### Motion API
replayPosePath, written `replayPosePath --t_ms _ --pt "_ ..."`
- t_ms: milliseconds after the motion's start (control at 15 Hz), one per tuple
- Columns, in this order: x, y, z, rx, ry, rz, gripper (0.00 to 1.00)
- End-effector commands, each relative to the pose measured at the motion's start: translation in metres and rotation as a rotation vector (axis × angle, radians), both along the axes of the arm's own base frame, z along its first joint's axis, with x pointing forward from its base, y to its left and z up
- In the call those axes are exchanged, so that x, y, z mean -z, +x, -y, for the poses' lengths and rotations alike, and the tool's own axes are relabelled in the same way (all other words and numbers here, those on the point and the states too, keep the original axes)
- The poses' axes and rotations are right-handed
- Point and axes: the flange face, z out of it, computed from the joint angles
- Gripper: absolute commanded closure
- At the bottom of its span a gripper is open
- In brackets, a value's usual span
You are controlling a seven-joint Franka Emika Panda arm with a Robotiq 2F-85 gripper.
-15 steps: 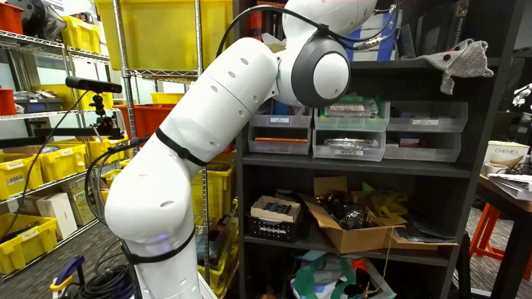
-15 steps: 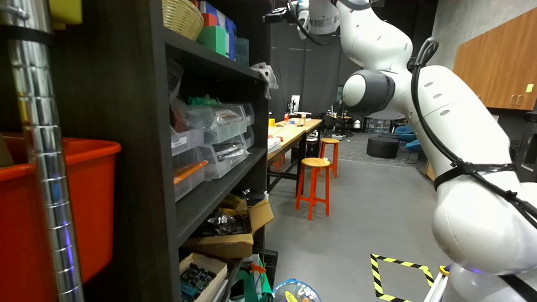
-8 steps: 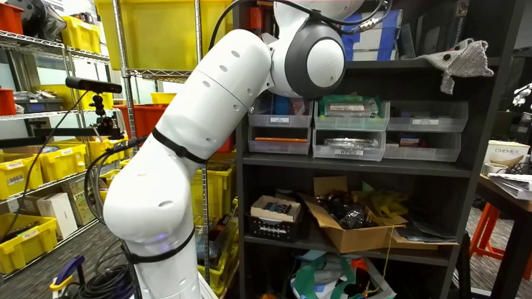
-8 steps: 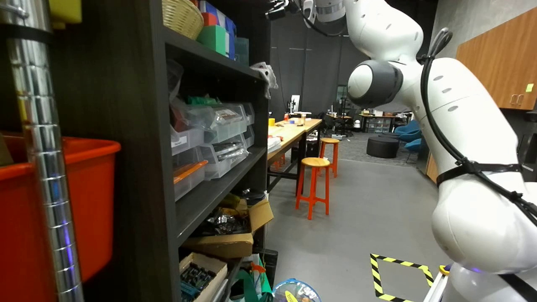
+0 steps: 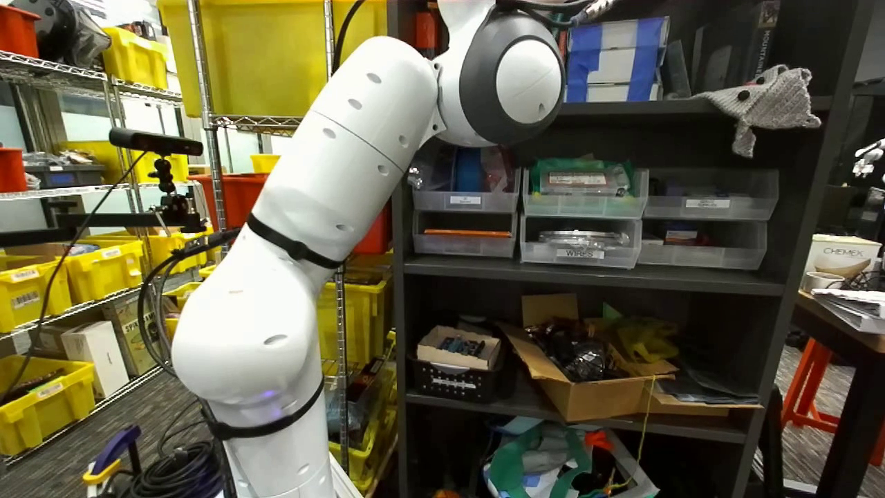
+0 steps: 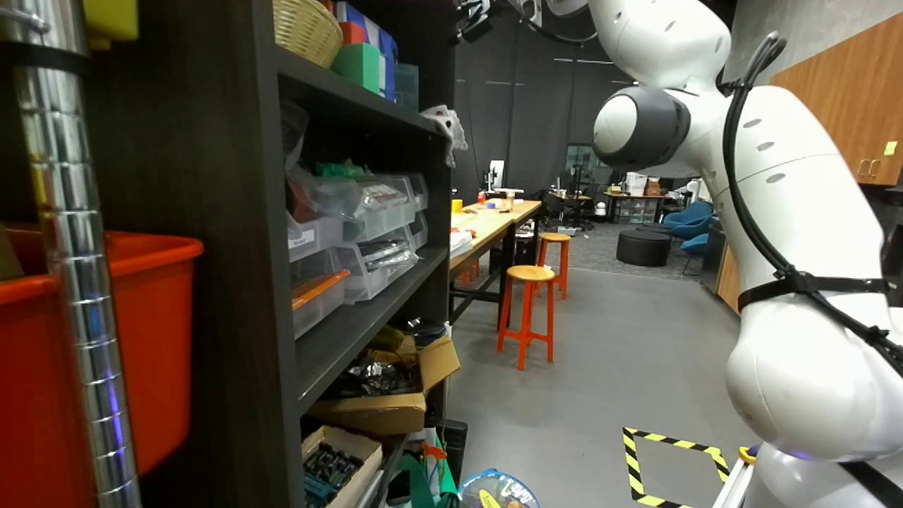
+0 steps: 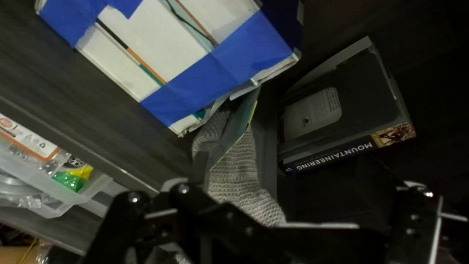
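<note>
My gripper (image 7: 307, 183) spans the bottom of the wrist view, its black fingers wide apart with nothing gripped. Nearest to it is a grey knitted animal (image 7: 238, 179), lying beyond the left finger and partly covered by it. In both exterior views this knitted animal (image 5: 764, 100) hangs over the front edge of the upper shelf. High up in an exterior view, the gripper (image 6: 474, 21) is cut by the top edge, above the knitted animal (image 6: 446, 128). A white box with blue tape (image 7: 216, 73) and a mountaineering book (image 7: 329, 154) stand on that shelf.
The dark shelf unit (image 5: 594, 273) holds clear bins (image 5: 581, 242) below the upper shelf. Lower down sits an open cardboard box (image 5: 594, 401). Wire racks with yellow bins (image 5: 104, 266) stand beside the arm. A wooden table (image 6: 487, 222) and an orange-legged stool (image 6: 529, 275) are behind.
The arm has drawn back and up, its elbow joint shifting away from the shelf. The gripper has tilted, staying open, and more of the blue-taped box is uncovered.
</note>
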Motion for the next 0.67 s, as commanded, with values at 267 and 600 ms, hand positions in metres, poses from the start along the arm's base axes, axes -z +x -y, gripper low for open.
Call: replayPosePath --t_ms 267,600 --pt "0.005 -0.028 -0.019 0.003 -0.210 -0.268 0.00" --pt "0.024 -0.033 -0.029 -0.039 -0.287 -0.419 0.00"
